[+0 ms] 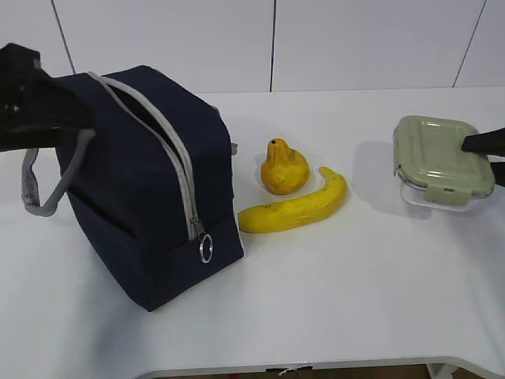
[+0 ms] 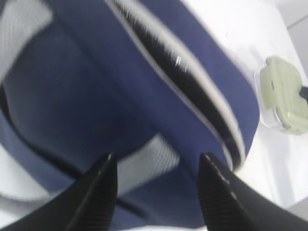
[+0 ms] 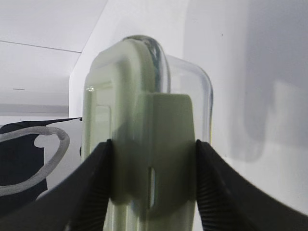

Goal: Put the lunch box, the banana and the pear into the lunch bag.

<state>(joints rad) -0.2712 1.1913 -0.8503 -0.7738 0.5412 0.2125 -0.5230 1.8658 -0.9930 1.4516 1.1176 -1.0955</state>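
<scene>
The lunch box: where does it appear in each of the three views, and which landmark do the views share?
Exterior view: lunch box at the right edge, held above the table.
Left wrist view: far right, upper half, beyond the bag.
Right wrist view: centre, filling the frame, between the gripper's fingers.
Shared landmark: the bag's grey handles.

Navy lunch bag (image 1: 134, 189), yellow banana (image 1: 296, 209), pale-green lunch box (image 1: 442, 158).
</scene>
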